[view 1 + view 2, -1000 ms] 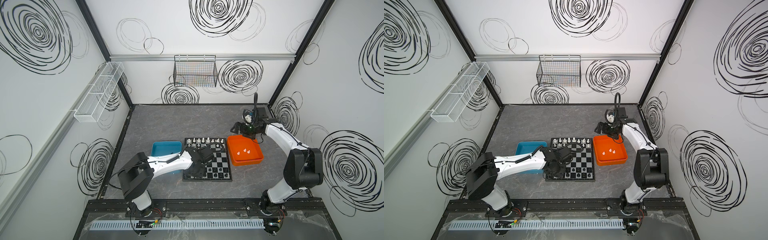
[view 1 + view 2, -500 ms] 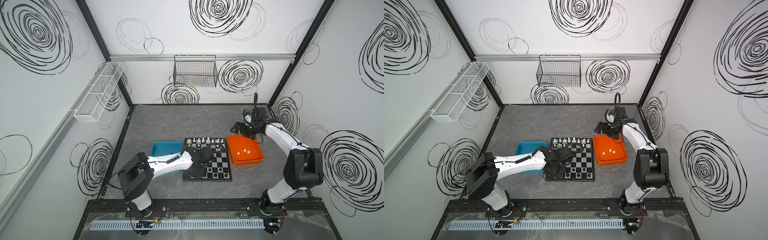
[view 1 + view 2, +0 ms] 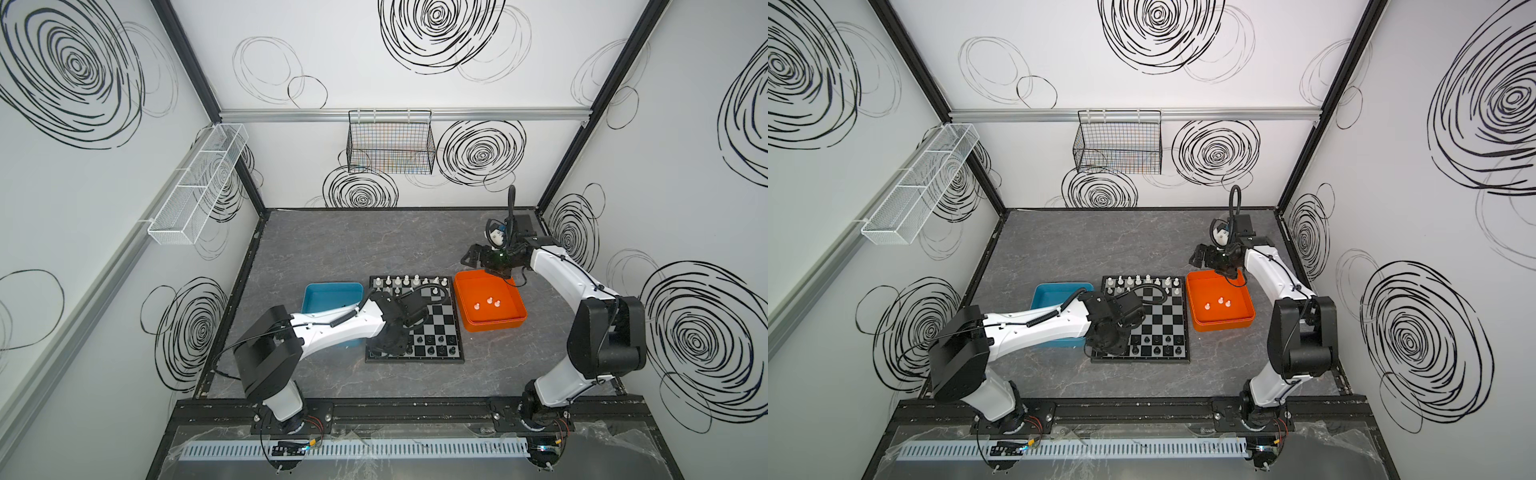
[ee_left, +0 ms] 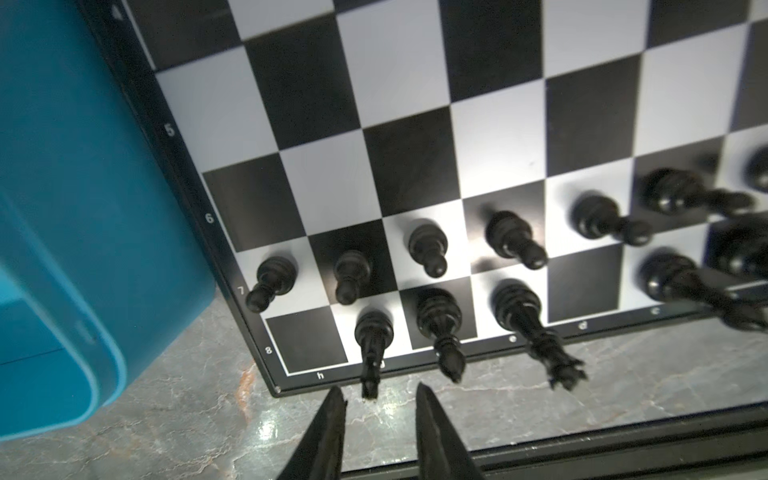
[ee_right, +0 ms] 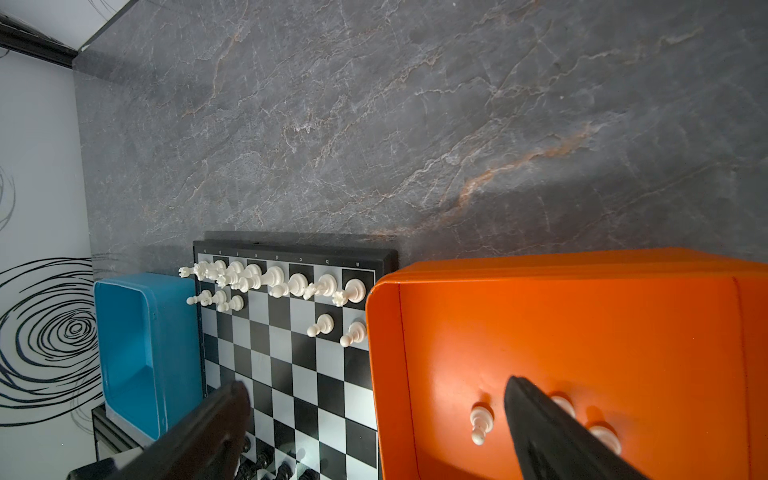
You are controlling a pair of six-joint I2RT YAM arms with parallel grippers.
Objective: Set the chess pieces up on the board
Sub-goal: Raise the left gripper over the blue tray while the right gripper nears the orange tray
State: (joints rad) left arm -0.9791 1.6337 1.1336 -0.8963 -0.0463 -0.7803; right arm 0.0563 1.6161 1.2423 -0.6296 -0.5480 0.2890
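The board (image 3: 440, 328) lies mid-table, with white chess pieces (image 3: 399, 280) along its far rows and black ones (image 3: 432, 349) along its near rows. My left gripper (image 4: 379, 395) hangs over the board's near left corner. Its jaws stand slightly apart, just off the top of a black piece (image 4: 374, 332) that stands on the back row beside the bare corner square. Neither fingertip (image 4: 336, 403) touches it. My right gripper (image 5: 376, 384) is wide open above the far edge of the orange tray (image 3: 494, 326), which holds three white pawns (image 5: 480, 419).
A blue tray (image 3: 332, 291) sits against the board's left side, partly under my left arm. The orange tray (image 3: 1221, 324) touches the board's right side. A wire basket (image 3: 390, 143) hangs on the back wall and a white mesh shelf (image 3: 199, 183) on the left wall.
My left gripper's jaws have parted a little, off the black piece on the back row. The right arm has not moved.
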